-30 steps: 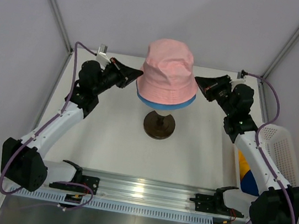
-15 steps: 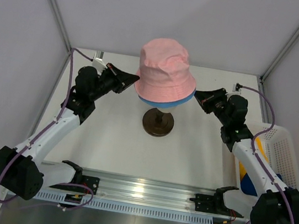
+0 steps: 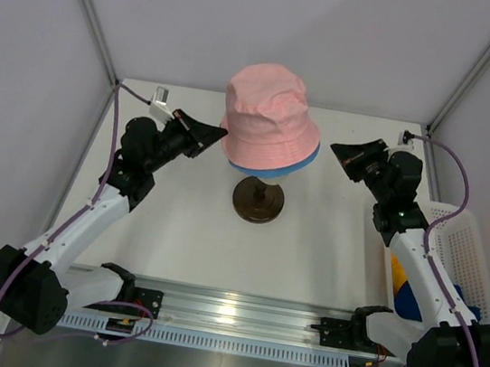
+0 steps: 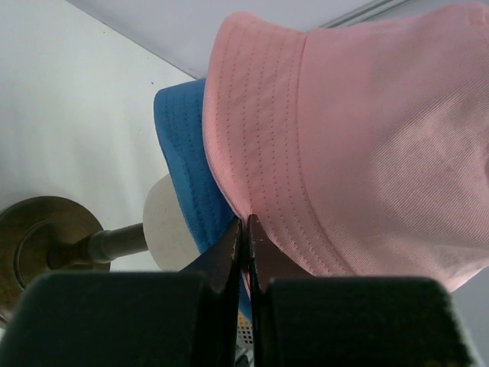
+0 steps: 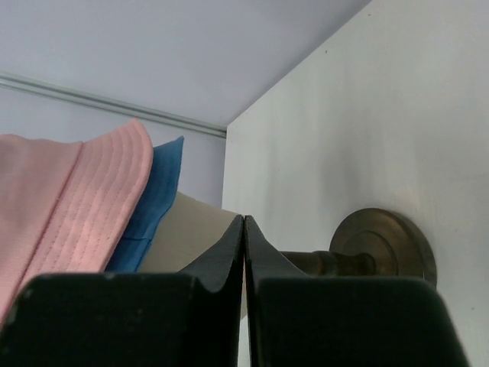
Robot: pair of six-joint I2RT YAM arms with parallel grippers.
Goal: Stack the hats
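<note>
Pinching pink hat (image 3: 270,119) brim with left gripper (image 3: 224,129), right gripper (image 3: 333,148) pressed together nearby; blue hat (image 3: 307,163) beneath, on cream head form (image 4: 172,229)

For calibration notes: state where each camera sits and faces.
Top external: above and behind, looking down at the white table; left arm, right arm show.
Left wrist: on the left arm, facing the pink fabric bucket hat over a blue hat; jaws below.
Right wrist: facing those hats from the opposite side; jaws below.
Wrist views share the dark brown round base.
</note>
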